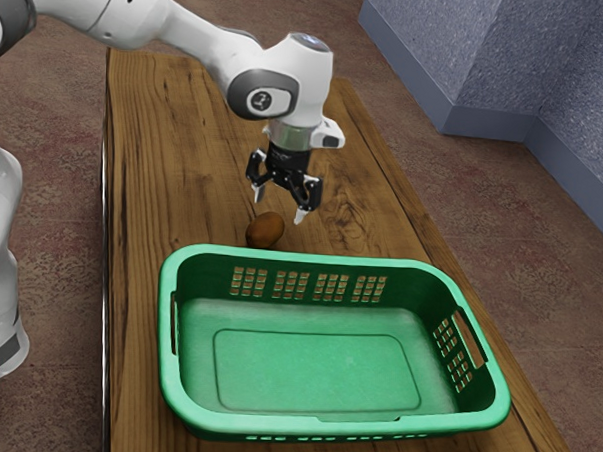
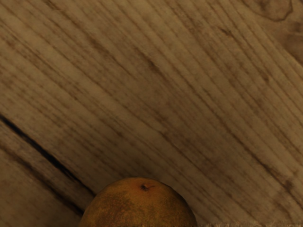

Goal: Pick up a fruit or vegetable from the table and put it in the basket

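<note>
Exterior view, nearest: one green basket (image 1: pixel 263 423) is set on the wooden table (image 1: pixel 154 160). Just beyond its far rim, one brownish-orange fruit (image 1: pixel 265 230) is seen resting on the wood, with its stem end shown in the wrist view. Above the fruit, the gripper (image 1: pixel 278 211) is held with its jaws parted wide and nothing gripped. The step in hand is judged to be the approach: the gripper should next be centred over the fruit, lowered and closed. Counted: one fruit, one basket, one gripper, one table.
</note>
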